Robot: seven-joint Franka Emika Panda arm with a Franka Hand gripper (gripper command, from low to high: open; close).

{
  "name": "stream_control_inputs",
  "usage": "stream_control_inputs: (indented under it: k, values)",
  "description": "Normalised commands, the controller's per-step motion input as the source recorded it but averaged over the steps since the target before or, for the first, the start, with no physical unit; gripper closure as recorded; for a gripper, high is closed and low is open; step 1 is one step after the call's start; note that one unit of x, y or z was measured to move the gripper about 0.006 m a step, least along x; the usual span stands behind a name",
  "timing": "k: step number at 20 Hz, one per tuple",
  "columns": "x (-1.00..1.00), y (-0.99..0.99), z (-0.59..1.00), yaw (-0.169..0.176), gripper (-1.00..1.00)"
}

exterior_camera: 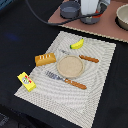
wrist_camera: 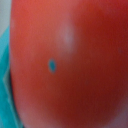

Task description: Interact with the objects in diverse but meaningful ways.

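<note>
A round red tomato [wrist_camera: 70,65] fills the wrist view, very close to the camera; it is partly hidden in the exterior view. My gripper [exterior_camera: 92,16] is at the far edge over the brown board, and its fingers do not show in either view. On the striped placemat [exterior_camera: 95,85] lie a yellow banana [exterior_camera: 77,44], an orange-brown bread loaf [exterior_camera: 45,59] and a yellow rectangular block with a red label [exterior_camera: 26,81], all well away from the gripper.
A tan plate [exterior_camera: 70,66] sits mid-mat with a knife [exterior_camera: 83,57] behind it and a fork [exterior_camera: 66,80] in front. A grey bowl [exterior_camera: 70,9] stands beside the gripper, a beige bowl [exterior_camera: 122,17] at the exterior view's right. A black cable runs in front of the gripper.
</note>
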Motion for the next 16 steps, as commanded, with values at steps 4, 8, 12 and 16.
stream_control_inputs:
  k: [4,8,12,16]
  values:
    - [0.00,0.77,-0.19,0.127,1.00]
    - [0.00,0.74,-0.19,0.138,1.00]
    - [-0.04,0.73,-0.19,0.112,1.00]
    - [-0.04,0.57,-0.09,0.093,1.00]
